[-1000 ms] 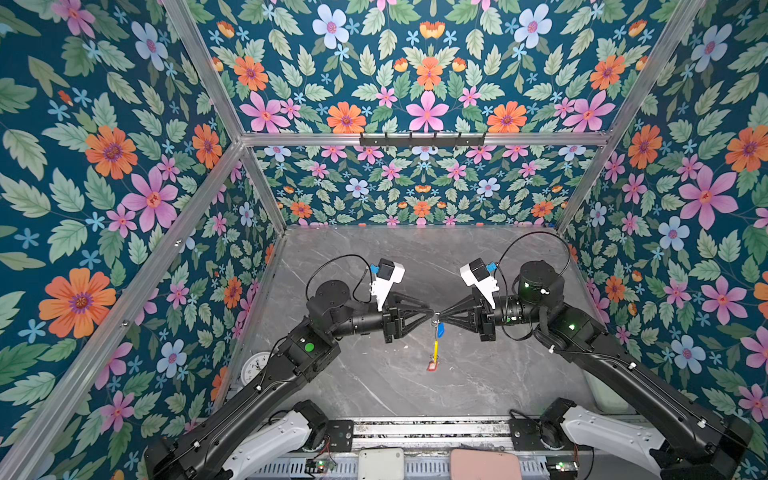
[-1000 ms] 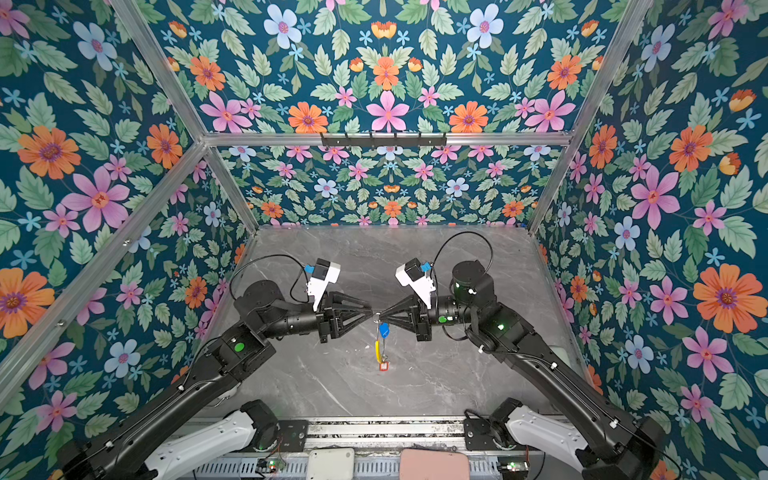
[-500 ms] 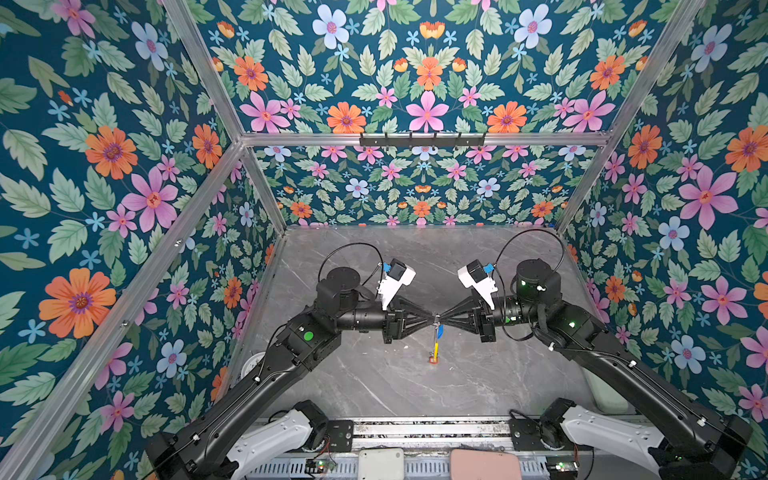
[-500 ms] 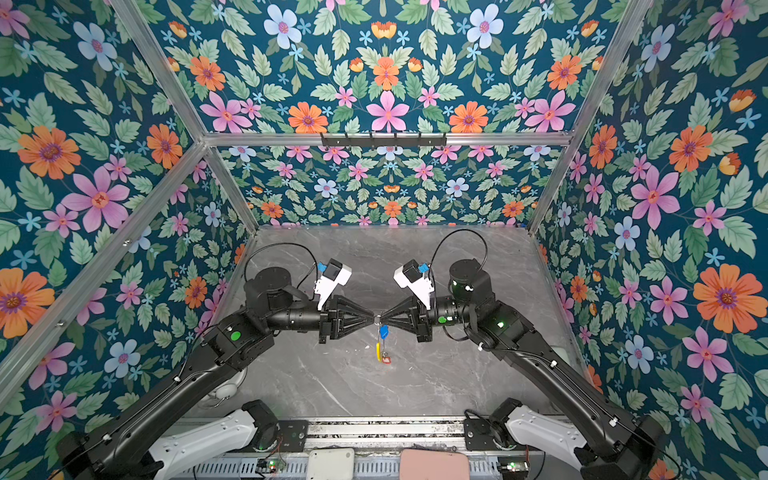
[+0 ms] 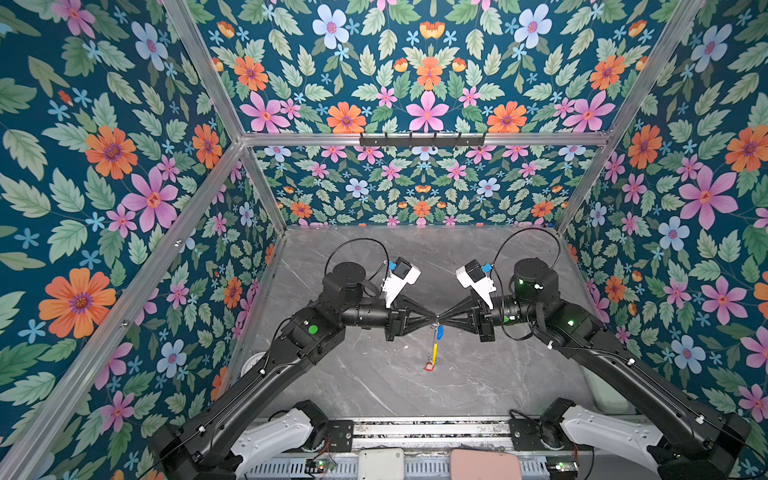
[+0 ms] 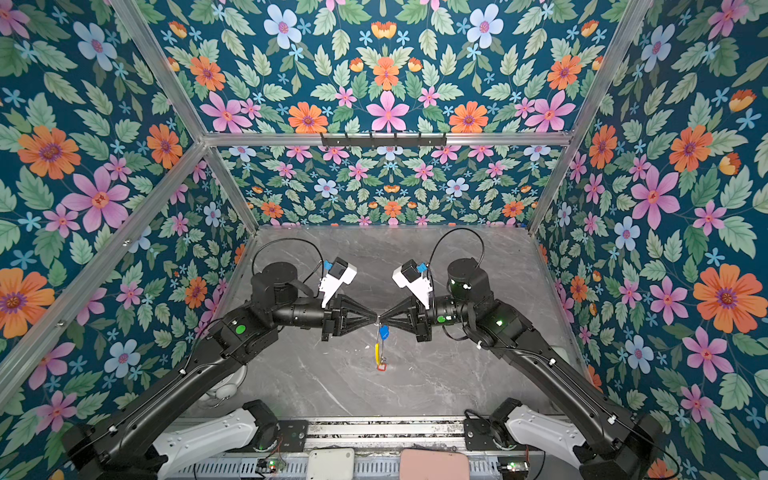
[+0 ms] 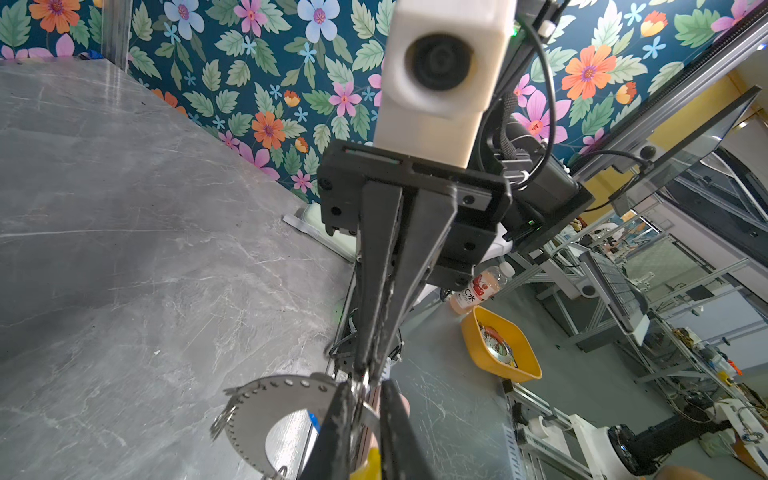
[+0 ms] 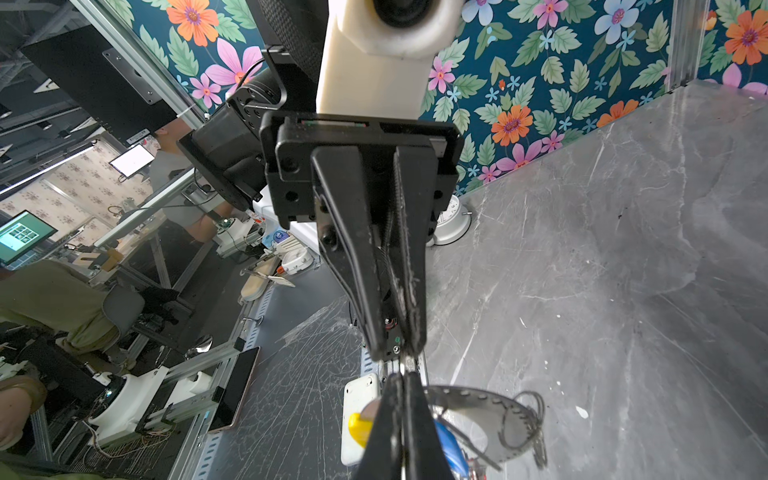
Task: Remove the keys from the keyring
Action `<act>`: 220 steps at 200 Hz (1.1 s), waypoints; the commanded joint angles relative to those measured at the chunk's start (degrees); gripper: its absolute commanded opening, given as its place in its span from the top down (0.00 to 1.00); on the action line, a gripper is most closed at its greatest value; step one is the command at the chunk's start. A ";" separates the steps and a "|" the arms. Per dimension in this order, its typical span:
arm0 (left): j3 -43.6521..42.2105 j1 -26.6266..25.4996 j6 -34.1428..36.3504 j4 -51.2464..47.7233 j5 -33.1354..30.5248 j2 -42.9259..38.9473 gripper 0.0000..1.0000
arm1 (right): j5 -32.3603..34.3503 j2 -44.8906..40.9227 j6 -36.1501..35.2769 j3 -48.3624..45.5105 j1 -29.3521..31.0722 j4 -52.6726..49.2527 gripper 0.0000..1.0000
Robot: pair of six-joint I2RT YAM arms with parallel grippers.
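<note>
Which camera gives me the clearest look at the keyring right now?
Left wrist: the keyring shows as a broad perforated arc, close up. Right wrist shows a smaller stretch of the keyring. In both top views the keyring hangs edge-on, tiny.

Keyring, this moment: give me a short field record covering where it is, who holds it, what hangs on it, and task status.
keyring: raised above the table, hanging between the two claw tips
right claw: shut on the keyring's rim
left claw: tips around the rim from the opposite side, narrow gap; grip unclear
blue tag: just under the claws
sleeve: yellow, below the blue tag
red tag: lowest
status: both tags on the keyring, nothing removed
</note>
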 commanded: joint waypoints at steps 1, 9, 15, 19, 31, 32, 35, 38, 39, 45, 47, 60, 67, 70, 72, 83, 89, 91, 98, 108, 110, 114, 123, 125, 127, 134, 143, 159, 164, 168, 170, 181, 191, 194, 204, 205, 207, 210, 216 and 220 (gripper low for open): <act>0.66 0.00 1.23 0.33 1.42 0.30 0.84 | -0.18 0.20 -0.93 0.33 -0.03 0.71 1.00; 0.70 -0.04 1.26 0.20 1.63 0.35 0.85 | -0.03 0.32 -0.93 0.34 0.01 0.71 1.00; 0.83 -0.01 1.37 0.13 1.66 0.44 0.85 | 0.06 0.33 -0.93 0.34 0.02 0.73 1.00; 0.83 -0.07 1.39 0.04 1.65 0.52 0.86 | 0.06 0.33 -0.93 0.33 0.04 0.76 1.00; 1.00 -0.05 1.77 -0.55 1.72 0.73 0.86 | 0.19 0.37 -0.93 0.42 -0.03 0.69 1.00; 1.01 -0.07 1.76 -0.61 1.69 0.76 0.86 | 0.21 0.35 -0.93 0.42 -0.03 0.70 1.00; 1.08 -0.02 1.85 -0.77 1.65 0.73 0.86 | 0.28 0.33 -0.93 0.42 0.00 0.72 1.00; 1.07 -0.07 1.94 -0.90 1.70 0.81 0.86 | 0.25 0.33 -0.93 0.49 -0.03 0.73 1.00; 1.08 0.01 1.93 -0.92 1.72 0.79 0.86 | 0.24 0.29 -0.93 0.50 -0.03 0.72 1.00; 1.28 0.00 2.08 -1.03 1.78 0.86 0.87 | 0.36 0.33 -0.93 0.51 -0.01 0.69 1.00; 1.28 0.00 2.05 -1.09 1.75 0.87 0.87 | 0.35 0.33 -0.93 0.51 0.00 0.75 1.00; 1.36 -0.04 2.11 -1.02 1.79 0.87 0.89 | 0.41 0.33 -0.93 0.51 0.04 0.84 1.00; 1.37 -0.06 2.16 -0.88 1.74 0.87 0.90 | 0.41 0.39 -0.89 0.66 0.05 0.87 1.00; 1.37 -0.05 2.10 -0.81 1.75 0.85 0.91 | 0.37 0.36 -0.84 0.60 -0.02 0.81 1.00; 1.37 0.01 2.07 -0.84 1.76 0.80 0.91 | 0.34 0.40 -0.86 0.64 -0.03 0.80 1.00; 1.36 -0.02 2.09 -0.59 1.82 1.02 0.92 | 0.41 0.45 -0.79 0.68 -0.01 0.88 1.00; 1.37 -0.08 2.07 -0.50 1.92 1.04 0.92 | 0.40 0.49 -0.75 0.68 0.05 0.93 1.00; 1.37 -0.06 2.09 -0.45 1.91 1.11 0.92 | 0.34 0.50 -0.75 0.75 0.03 0.90 1.00; 1.34 -0.04 2.09 -0.41 2.13 1.27 0.90 | 0.23 0.59 -0.76 0.77 0.02 0.89 1.00; 1.36 0.00 2.09 -0.41 2.26 1.46 0.88 | 0.30 0.58 -0.75 0.94 -0.02 0.71 1.00; 1.36 -0.02 2.02 -0.41 2.26 1.48 0.88 | 0.30 0.61 -0.79 0.95 -0.01 0.67 1.00; 1.37 -0.03 2.09 -0.41 2.31 1.42 0.88 | 0.30 0.66 -0.86 1.03 0.05 0.62 1.00; 1.37 -0.03 2.08 -0.43 2.35 1.48 0.88 | 0.29 0.68 -0.84 1.04 0.03 0.63 1.00; 1.37 0.00 2.09 -0.41 2.37 1.55 0.88 | 0.27 0.68 -0.88 1.10 0.03 0.56 1.00; 1.37 -0.06 2.05 -0.41 2.36 1.52 0.88 | 0.31 0.64 -0.85 1.16 -0.02 0.54 1.00; 1.37 -0.01 2.06 -0.41 2.44 1.57 0.88 | 0.29 0.75 -0.85 1.12 -0.01 0.58 1.00; 1.37 -0.07 2.09 -0.41 2.36 1.51 0.88 | 0.31 0.86 -0.84 1.19 0.02 0.58 1.00; 1.28 -0.08 2.22 -0.28 2.37 1.53 0.91 | 0.17 1.03 -0.75 1.21 0.03 0.76 1.00; 1.23 0.02 2.22 -0.17 2.42 1.53 0.92 | 0.07 1.11 -0.67 1.21 0.01 0.93 1.00; 1.16 -0.07 2.24 -0.09 2.42 1.57 0.94 | 0.06 1.12 -0.66 1.32 0.02 0.89 1.00; 1.18 -0.04 2.19 0.00 2.37 1.57 0.95 | 0.06 1.16 -0.62 1.24 0.03 1.02 1.00; 1.08 -0.07 2.23 0.37 2.27 1.57 0.99 | 0.05 1.23 -0.36 1.30 0.04 1.28 1.00; 0.97 -0.06 2.41 1.07 2.22 1.42 1.00 | -0.20 1.30 -0.08 1.26 0.05 1.62 1.00; 0.93 0.00 2.47 1.27 2.13 1.39 1.00 | -0.20 1.23 0.07 1.22 0.01 1.77 1.00; 0.61 -0.07 3.04 1.93 1.57 1.10 1.00 | 0.12 1.13 0.74 1.12 0.06 2.53 1.00; 0.59 -0.08 3.05 2.08 1.52 1.03 1.00 | 0.18 1.13 0.83 1.12 0.10 2.59 1.00; 0.51 -0.08 3.08 2.32 1.37 0.91 1.00 | 0.31 1.12 0.99 1.06 0.07 2.70 1.00; 0.35 -0.08 3.14 2.77 1.24 0.81 1.00 | 0.61 1.05 1.25 1.04 0.10 2.99 1.00; -0.09 -0.05 3.02 3.77 0.90 0.49 1.00 | 1.24 0.88 1.78 0.88 0.13 3.52 1.00; -0.42 0.00 2.87 4.51 0.78 0.35 1.00 | 1.68 0.73 2.08 0.75 0.10 3.97 1.00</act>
